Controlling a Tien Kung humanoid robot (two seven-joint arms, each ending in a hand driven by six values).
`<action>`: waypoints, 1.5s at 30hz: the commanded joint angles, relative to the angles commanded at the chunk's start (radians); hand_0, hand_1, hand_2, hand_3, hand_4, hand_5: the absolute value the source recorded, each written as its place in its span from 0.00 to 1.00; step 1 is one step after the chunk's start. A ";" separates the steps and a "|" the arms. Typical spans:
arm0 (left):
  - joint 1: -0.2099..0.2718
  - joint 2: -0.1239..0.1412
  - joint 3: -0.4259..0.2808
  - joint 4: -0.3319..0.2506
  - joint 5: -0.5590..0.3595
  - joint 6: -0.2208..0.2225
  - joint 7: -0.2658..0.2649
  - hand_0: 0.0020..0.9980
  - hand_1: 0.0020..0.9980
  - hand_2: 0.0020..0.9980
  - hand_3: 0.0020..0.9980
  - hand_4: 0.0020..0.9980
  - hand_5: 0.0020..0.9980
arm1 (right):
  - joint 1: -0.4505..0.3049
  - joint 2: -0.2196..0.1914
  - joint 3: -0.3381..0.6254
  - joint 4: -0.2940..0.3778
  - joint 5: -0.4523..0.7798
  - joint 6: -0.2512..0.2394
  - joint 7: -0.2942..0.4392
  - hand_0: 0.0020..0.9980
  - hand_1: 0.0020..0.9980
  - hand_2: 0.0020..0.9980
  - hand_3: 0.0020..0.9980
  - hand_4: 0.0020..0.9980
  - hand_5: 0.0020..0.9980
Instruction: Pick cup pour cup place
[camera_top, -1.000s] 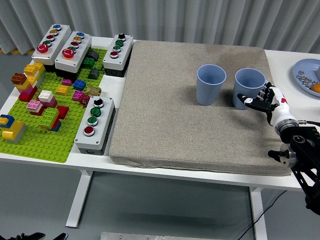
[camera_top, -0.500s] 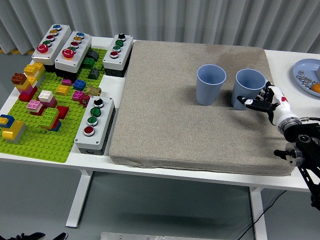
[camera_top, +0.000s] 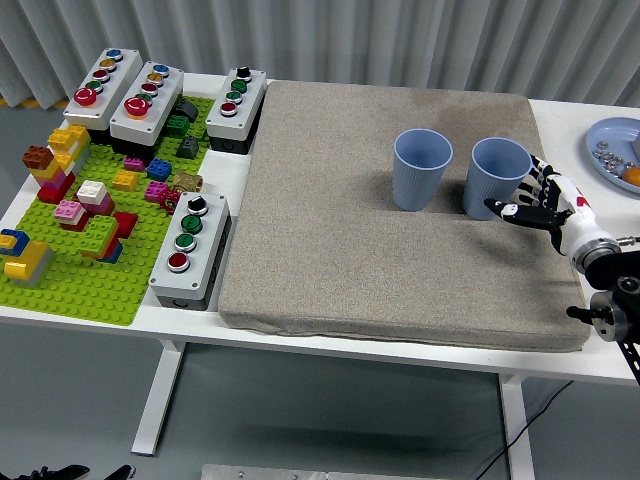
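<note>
The fingers (camera_top: 518, 196) of the right hand (camera_top: 545, 203) are spread and slightly curled, holding nothing, their dark tips pointing left toward the right cup (camera_top: 496, 178). The fingertips sit just beside that cup's right wall, from the rim down to mid-height, with the thumb tip in front of the cup; whether any tip actually touches the wall cannot be told from this view. The hand's white back and the black wrist (camera_top: 610, 275) behind it run off to the lower right, over the right edge of the mat.

The right cup is a pale blue ribbed cup standing upright, mouth up, on the grey mat (camera_top: 360, 250). Just beside it on its left, apart by a narrow gap, stands the left cup (camera_top: 421, 168), the same colour and shape, also upright. Both are in the far right part of the mat.

The mat covers the middle of the white bench (camera_top: 200, 315). To the right of the hand, at the bench's far right edge, a blue plate (camera_top: 604, 160) holds small items. On the bench's left lies a green baseplate (camera_top: 90, 275) with coloured bricks, ringed by several grey button boxes (camera_top: 190, 250).
</note>
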 joint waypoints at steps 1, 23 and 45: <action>0.000 0.000 -0.001 0.000 0.001 0.000 0.000 0.77 0.77 0.82 0.68 0.51 1.00 | -0.007 -0.006 0.005 0.007 -0.004 0.000 -0.001 0.96 0.94 1.00 1.00 0.88 0.24; 0.012 0.008 -0.002 0.000 0.001 0.001 0.000 0.77 0.77 0.83 0.68 0.51 1.00 | -0.148 -0.105 0.085 0.233 -0.009 -0.061 0.009 0.95 0.92 0.99 0.96 0.90 0.26; 0.026 0.030 0.014 0.000 -0.023 0.009 -0.008 0.77 0.77 0.83 0.68 0.51 1.00 | 0.226 -0.070 0.188 0.062 0.327 -0.155 0.048 0.94 0.83 0.80 0.79 0.85 0.46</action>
